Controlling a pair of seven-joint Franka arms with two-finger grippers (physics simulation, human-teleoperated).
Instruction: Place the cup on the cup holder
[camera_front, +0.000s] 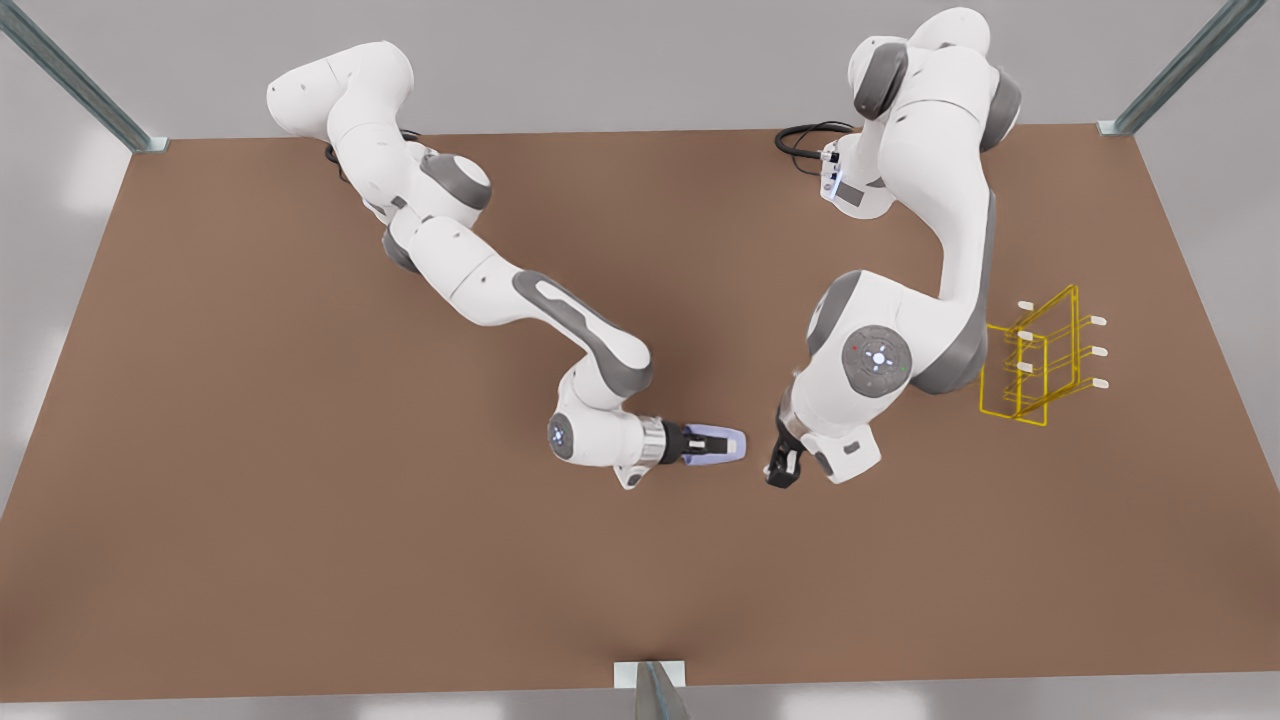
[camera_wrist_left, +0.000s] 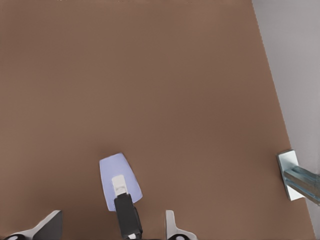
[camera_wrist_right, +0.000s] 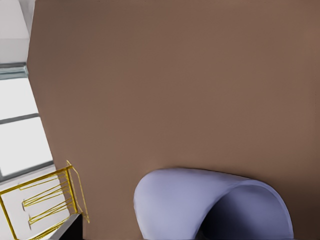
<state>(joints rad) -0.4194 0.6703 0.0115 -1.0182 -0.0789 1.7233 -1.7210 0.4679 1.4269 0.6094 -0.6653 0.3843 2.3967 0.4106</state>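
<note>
Front view: the cup (camera_front: 731, 443) is held sideways above the counter (camera_front: 300, 500) by the right gripper (camera_front: 712, 443), fingers closed on it. The left gripper (camera_front: 783, 470) waits just beside it, likely for a handover; it is open.
Left wrist view: the cup (camera_wrist_left: 112, 172) is seen under one finger (camera_wrist_left: 127, 212).
Right wrist view: the cup (camera_wrist_right: 190, 200) is seen close, the rack (camera_wrist_right: 68, 171) well apart.

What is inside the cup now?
The cup, held sideways in the right hand, shows a dark hollow with nothing visible; its deepest part is shadowed. The left hand waits nearby.
</note>
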